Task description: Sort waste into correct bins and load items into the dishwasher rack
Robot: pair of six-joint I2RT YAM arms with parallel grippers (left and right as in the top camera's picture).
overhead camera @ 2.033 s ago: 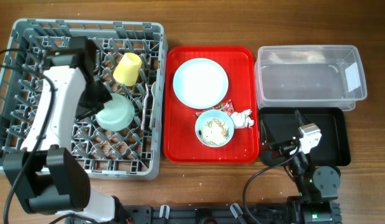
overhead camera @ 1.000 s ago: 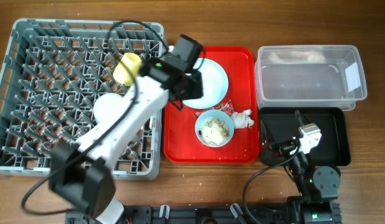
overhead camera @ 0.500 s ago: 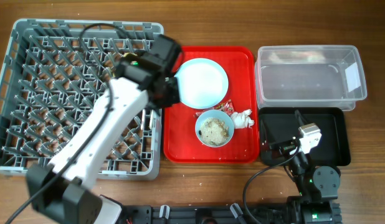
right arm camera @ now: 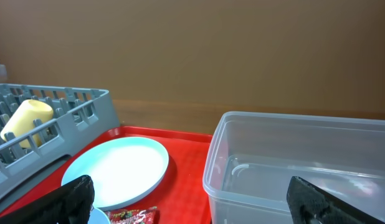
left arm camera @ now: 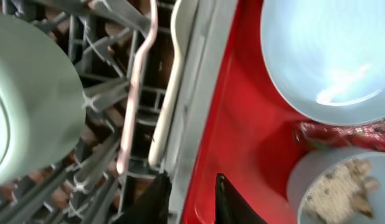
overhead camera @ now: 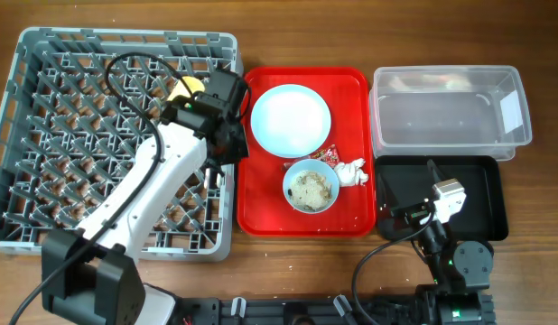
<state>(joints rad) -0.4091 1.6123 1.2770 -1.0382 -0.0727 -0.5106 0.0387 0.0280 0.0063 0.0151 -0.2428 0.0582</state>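
left gripper (left arm camera: pixel 191 202) narrowly parted, empty, over the dishwasher rack (overhead camera: pixel 26 226) wall just left of the red tray (overhead camera: pixel 261 212), right gripper (right arm camera: pixel 194 200) spread wide, empty, right of it, plate (overhead camera: pixel 291 119), scrap-filled bowl (overhead camera: pixel 311 188), napkin (overhead camera: pixel 351 171), wrapper (overhead camera: pixel 326 154) on the tray

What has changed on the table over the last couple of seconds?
The left gripper swung from the middle of the dishwasher rack across to the red tray, then drew back to the rack's right edge, holding nothing. The plate, food bowl, napkin, wrapper and right gripper stayed put.
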